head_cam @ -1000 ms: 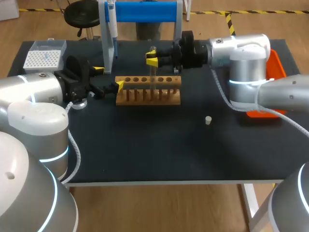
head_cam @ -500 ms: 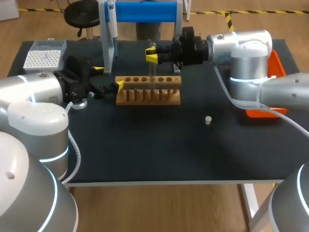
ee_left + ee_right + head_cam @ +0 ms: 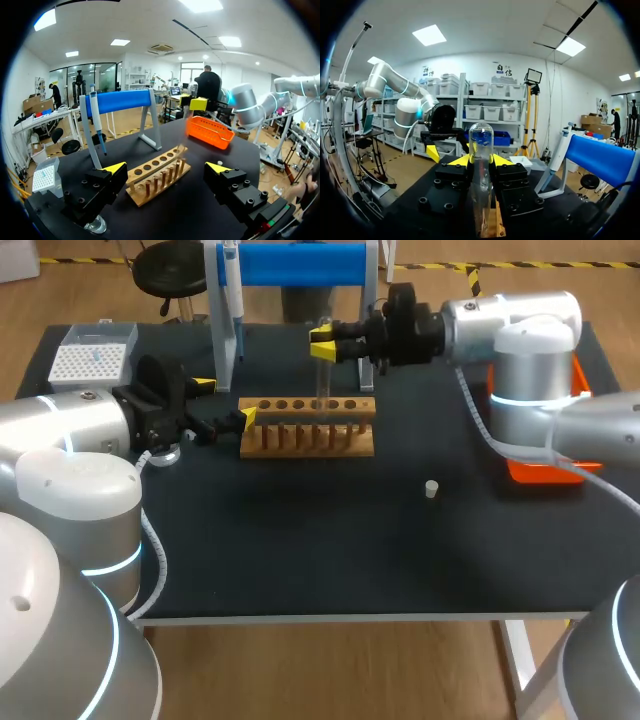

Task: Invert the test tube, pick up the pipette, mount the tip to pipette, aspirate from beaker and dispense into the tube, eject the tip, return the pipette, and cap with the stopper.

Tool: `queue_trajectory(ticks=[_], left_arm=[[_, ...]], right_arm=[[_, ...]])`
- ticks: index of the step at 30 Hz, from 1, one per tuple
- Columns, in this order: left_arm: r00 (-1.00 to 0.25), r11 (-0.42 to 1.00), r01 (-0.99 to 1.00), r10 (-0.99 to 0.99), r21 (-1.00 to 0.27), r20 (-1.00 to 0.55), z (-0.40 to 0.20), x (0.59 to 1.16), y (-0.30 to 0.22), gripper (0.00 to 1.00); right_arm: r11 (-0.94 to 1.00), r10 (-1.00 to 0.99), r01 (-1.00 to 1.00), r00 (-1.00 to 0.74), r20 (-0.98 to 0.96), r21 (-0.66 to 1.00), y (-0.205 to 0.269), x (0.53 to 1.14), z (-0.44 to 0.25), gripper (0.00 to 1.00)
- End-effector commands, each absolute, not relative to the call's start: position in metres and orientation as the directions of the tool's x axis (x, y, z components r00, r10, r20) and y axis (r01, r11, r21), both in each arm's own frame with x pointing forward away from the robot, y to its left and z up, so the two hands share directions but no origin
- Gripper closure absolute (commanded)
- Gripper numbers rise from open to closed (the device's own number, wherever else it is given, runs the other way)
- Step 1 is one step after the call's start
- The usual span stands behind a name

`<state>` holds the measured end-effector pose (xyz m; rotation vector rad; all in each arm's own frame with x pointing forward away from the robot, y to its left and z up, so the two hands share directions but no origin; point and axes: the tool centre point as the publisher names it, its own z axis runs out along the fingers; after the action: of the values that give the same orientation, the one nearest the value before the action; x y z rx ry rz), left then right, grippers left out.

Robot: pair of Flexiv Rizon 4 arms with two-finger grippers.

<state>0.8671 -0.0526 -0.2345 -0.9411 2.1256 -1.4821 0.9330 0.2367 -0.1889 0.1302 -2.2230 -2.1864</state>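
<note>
Your right gripper (image 3: pixel 322 343) is clamped on the test tube (image 3: pixel 322 375), one yellow-tipped finger on each side of the glass, and holds it upright over the wooden rack (image 3: pixel 307 430). In the right wrist view the tube (image 3: pixel 481 140) stands between the fingers of that gripper (image 3: pixel 481 160) with its rounded, closed end up, well above the tips. The tube's lower end reaches down to the rack's row of holes, and you cannot tell whether it is clear of its hole. Your left gripper (image 3: pixel 226 402) hangs just beside the rack's left end with its fingers spread wide and nothing between them. Its own view shows that gripper (image 3: pixel 165 167) facing the rack (image 3: pixel 157 175) lengthwise. The pipette (image 3: pixel 232 285) hangs on the blue stand (image 3: pixel 300 265) behind the rack. The small stopper (image 3: pixel 431 489) lies on the black table (image 3: pixel 300 560), in front of the rack and to its right, well apart from both grippers.
</note>
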Motion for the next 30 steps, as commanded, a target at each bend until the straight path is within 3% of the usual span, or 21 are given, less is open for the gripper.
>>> queue_trajectory(ticks=[1, 17, 30], left_arm=[[-0.704, 0.214, -0.302, -0.708, -0.929, 0.066, -0.236, 0.867, -0.052, 0.00], [-0.704, 0.214, -0.302, -0.708, -0.929, 0.066, -0.236, 0.867, -0.052, 0.00], [-0.704, 0.214, -0.302, -0.708, -0.929, 0.066, -0.236, 0.867, -0.052, 0.00]], right_arm=[[0.022, -0.061, -0.045, -0.997, -0.044, 0.999, 0.234, 0.927, -0.186, 1.00], [0.022, -0.061, -0.045, -0.997, -0.044, 0.999, 0.234, 0.927, -0.186, 1.00], [0.058, -0.017, 0.431, -0.901, 0.433, 0.900, 0.222, 0.927, -0.183, 1.00]])
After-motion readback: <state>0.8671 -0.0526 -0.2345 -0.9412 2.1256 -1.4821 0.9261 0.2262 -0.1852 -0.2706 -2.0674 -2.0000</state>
